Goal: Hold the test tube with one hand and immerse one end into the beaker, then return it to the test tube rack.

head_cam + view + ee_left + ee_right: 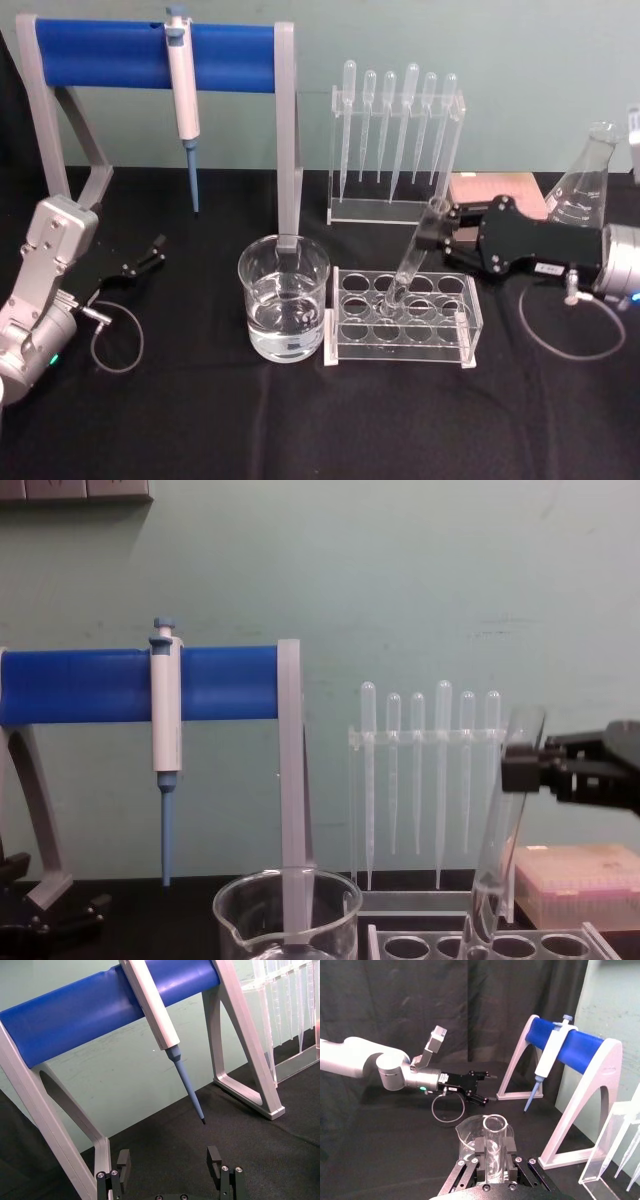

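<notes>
The test tube (pixel 410 262) leans over the clear rack (pixel 345 335), its round lower end at one of the middle holes. My right gripper (pixel 432 229) comes in from the right and is shut on the tube's upper part, just below the open rim. The chest view shows the test tube (pixel 497 840) tilted, with the right gripper (pixel 524 771) clamped near its top. In the right wrist view the tube (pixel 496 1146) stands between the black fingers (pixel 480 1152). The beaker (pixel 283 298), part full of water, stands left of the rack. My left gripper (pixel 146 258) rests open at the far left.
A blue-barred stand (pixel 150 55) holding a white-and-blue pipettor (pixel 184 95) rises behind the beaker. A holder of plastic pipettes (pixel 395 140) stands behind the rack. A conical flask (pixel 587 180) and a pink box (pixel 495 190) sit at the back right.
</notes>
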Available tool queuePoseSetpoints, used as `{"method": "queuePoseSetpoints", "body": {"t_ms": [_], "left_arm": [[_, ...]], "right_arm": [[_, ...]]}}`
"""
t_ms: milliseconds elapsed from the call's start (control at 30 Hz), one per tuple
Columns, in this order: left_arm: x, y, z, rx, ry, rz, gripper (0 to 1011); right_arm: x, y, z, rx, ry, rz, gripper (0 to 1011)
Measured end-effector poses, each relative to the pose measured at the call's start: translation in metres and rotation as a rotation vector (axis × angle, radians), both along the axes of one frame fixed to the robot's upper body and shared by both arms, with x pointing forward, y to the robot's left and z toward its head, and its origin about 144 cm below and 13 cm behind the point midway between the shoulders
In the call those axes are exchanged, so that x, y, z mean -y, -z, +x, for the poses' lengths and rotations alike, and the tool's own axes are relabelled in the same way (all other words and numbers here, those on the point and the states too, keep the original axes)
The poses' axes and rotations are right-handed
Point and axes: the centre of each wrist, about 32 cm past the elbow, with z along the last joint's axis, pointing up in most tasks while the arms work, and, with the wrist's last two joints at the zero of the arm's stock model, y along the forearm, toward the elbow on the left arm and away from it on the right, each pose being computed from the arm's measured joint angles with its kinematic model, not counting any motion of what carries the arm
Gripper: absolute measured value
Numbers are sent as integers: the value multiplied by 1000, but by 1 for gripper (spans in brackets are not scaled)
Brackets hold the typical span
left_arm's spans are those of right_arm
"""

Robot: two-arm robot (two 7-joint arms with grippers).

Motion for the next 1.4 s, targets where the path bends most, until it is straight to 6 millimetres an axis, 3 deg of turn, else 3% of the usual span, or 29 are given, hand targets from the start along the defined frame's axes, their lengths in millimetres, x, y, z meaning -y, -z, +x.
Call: {"method": "queuePoseSetpoints", "body": {"t_ms": [600,1400], "left_arm": [[0,0,0,0,0,0,1000],[0,0,0,0,0,0,1000]], "right_arm": [[-6,-58,7,55,-22,-122,233],[-12,-73,14,8,-20,-105,234]]}}
